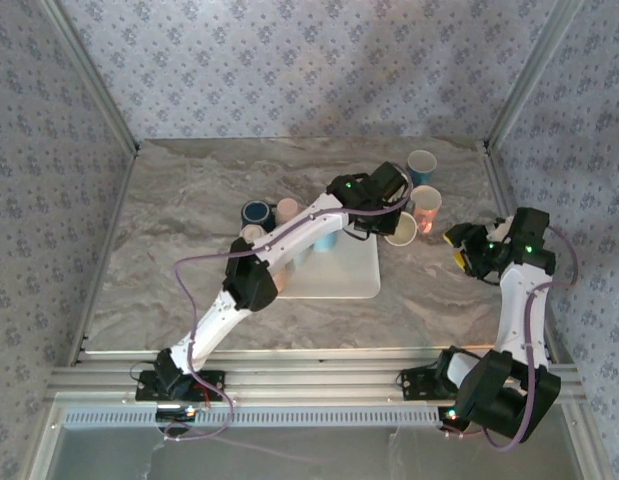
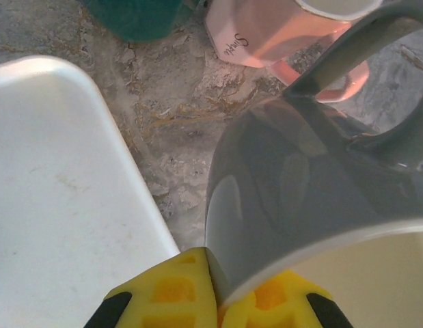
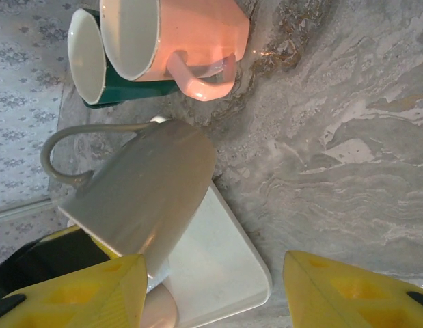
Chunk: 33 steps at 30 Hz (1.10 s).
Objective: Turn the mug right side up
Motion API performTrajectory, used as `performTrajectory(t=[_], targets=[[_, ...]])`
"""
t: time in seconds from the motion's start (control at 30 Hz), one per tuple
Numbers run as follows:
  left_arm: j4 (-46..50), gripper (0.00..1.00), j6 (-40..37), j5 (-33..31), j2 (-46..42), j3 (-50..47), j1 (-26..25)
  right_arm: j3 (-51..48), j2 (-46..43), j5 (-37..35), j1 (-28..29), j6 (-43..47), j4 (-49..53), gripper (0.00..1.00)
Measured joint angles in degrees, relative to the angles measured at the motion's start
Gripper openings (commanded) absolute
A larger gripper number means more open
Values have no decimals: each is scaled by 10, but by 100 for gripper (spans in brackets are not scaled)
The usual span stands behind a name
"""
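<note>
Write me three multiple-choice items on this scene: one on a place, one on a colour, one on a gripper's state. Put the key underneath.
1. Where is the pink mug?
A) on a white tray
B) on the table, beside the teal mug
C) stacked inside another mug

2. What colour is the mug that the left gripper holds?
A) teal
B) pink
C) grey

3. How is the right gripper?
A) open, holding nothing
B) shut on a mug handle
C) shut on a tray edge

Key:
1 B: the right wrist view shows it on the marble next to the teal one.
2 C: the left wrist view shows the yellow fingers pinching the rim of the grey mug.
3 A: its fingers stand wide apart with nothing between them.
</note>
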State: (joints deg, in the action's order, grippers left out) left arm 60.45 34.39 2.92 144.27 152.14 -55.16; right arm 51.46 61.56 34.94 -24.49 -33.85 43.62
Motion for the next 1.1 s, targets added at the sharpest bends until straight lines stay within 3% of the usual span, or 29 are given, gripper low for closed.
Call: performTrajectory(t=[0.2,0.4,0.7,1.1], targets=[[44,0,41,9,16,9,2,-24,11,9,23,43,-42,50],[52,0,62,35,17,9,5,-41,7,-19,127,101,-88,44],[57,0,63,54,17,9,8,6,44,-100,221,112,-97,48],[61,0,62,59,17,9,9,137,146,-304,342,112,10,41]])
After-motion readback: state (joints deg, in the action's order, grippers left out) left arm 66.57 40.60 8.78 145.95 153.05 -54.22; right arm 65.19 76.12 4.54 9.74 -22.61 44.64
